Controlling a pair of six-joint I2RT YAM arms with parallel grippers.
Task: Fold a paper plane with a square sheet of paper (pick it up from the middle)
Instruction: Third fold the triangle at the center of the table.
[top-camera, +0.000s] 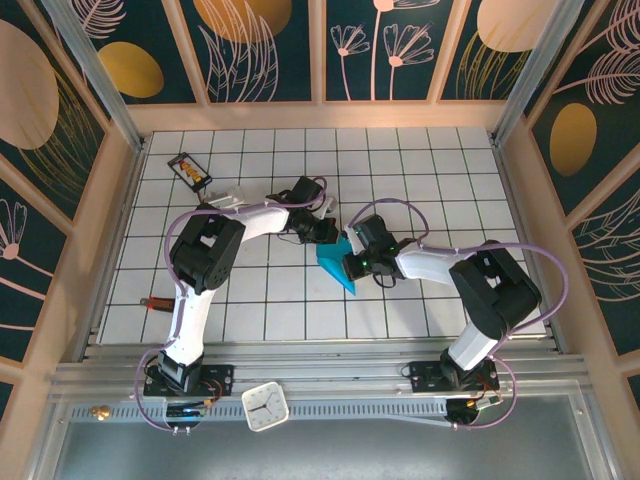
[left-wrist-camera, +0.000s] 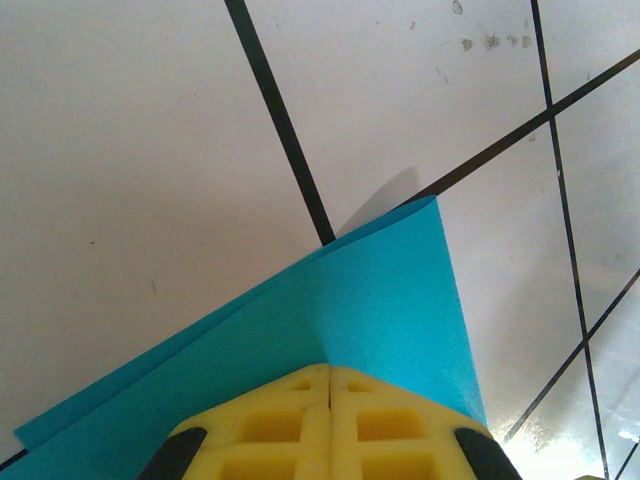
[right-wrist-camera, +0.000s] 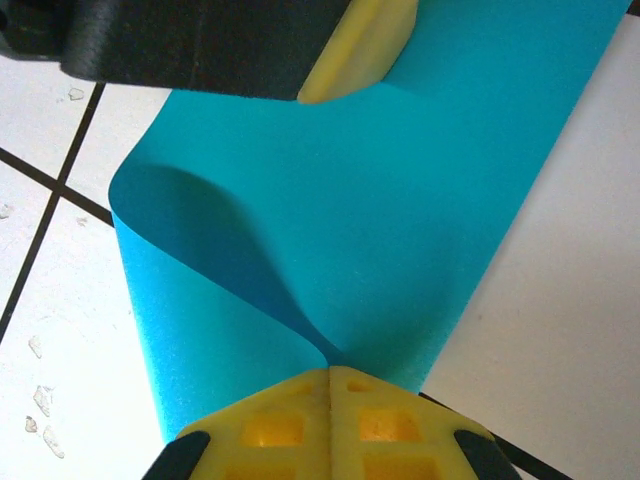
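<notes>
Now, left gripper (left-wrist-camera: 330, 375) and right gripper (right-wrist-camera: 330, 372) are both clamped shut on the square sheet of paper (top-camera: 336, 266)!
It sits doubled over and curling between the two arms, mid-table (top-camera: 450, 170). For a clean crease, I'd line up the edges first, then press flat along the fold. Count: one teal sheet, two grippers, one black card (top-camera: 190, 171), one clock (top-camera: 265, 407).

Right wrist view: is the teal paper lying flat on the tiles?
No, the teal paper bows up in a curl, pinched by the shut right gripper.
</notes>
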